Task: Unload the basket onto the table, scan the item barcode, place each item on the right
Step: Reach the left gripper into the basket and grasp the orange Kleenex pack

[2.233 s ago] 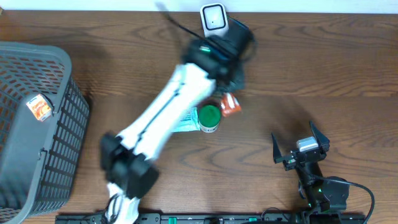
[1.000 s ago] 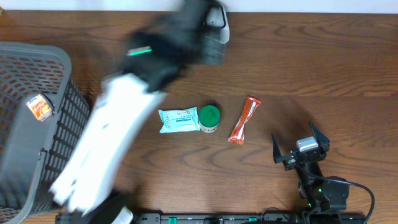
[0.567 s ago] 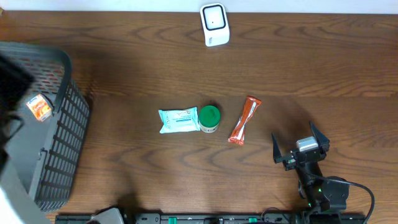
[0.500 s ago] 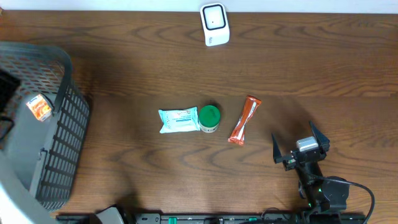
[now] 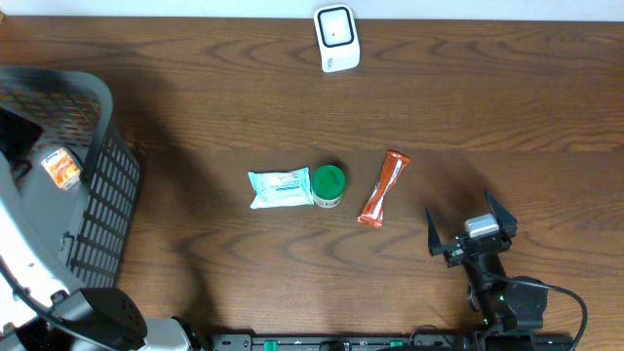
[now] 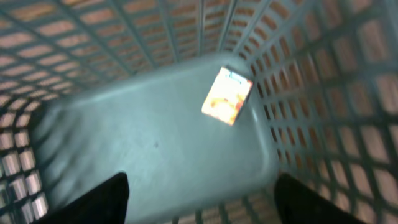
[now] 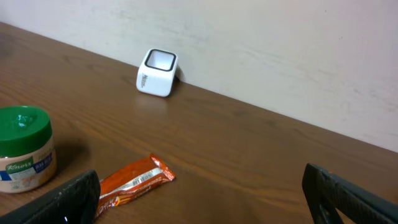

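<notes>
Dark wooden tabletop bears a grey plastic mesh basket; inside, a small orange-and-white packet lies slanted beside one wall, ahead of the spread, empty left hand; the spread right hand sits well apart.

The jar has a blue pack touching its left side, so nothing fits between. Right of the jar is a thin gap of bare desk, then the orange bar. Far left of the jar, the tall basket blocks the side; its top is open.
</notes>
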Robot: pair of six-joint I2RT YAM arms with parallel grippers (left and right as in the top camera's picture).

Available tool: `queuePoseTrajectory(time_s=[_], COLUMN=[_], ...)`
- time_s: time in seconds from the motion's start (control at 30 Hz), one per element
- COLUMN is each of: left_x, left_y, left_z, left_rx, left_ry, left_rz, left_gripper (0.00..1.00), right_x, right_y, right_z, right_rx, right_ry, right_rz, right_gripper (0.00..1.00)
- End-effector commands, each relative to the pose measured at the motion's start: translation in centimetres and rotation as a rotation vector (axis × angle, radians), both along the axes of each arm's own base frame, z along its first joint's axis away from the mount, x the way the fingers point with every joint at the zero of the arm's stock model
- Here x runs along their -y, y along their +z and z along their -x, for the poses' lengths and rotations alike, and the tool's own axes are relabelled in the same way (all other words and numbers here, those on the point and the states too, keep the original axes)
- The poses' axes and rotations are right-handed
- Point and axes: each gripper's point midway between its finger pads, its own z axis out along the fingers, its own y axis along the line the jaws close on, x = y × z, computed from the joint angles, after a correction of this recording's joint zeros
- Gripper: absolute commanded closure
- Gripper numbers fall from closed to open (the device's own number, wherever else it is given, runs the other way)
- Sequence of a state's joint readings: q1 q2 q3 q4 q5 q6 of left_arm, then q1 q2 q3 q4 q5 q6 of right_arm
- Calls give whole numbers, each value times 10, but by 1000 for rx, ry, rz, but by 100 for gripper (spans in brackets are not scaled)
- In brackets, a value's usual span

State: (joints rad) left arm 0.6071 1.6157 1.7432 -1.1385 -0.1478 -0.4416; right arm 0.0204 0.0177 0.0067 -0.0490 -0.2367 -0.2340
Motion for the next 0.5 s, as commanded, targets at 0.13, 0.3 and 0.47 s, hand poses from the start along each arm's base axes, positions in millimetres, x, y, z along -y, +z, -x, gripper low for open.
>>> queuePoseTrajectory(time_s=[0.13, 0.3, 0.47], left_x=[-18, -20, -24], left_y=[-61, -93, -127], left_z=[-15, -33, -46], left_rx=[-61, -31, -62], left_ry=[-135, -182, -221], left_rz=[-84, -65, -31], left_gripper=[2, 2, 2], right_x=[1, 1, 1], right_y=[-1, -1, -1], right_z=[0, 0, 0], right_rx=[-7, -7, -7], right_ry=[-6, -6, -6], right_rz=[-12, -12, -12], right_gripper=[1, 1, 1])
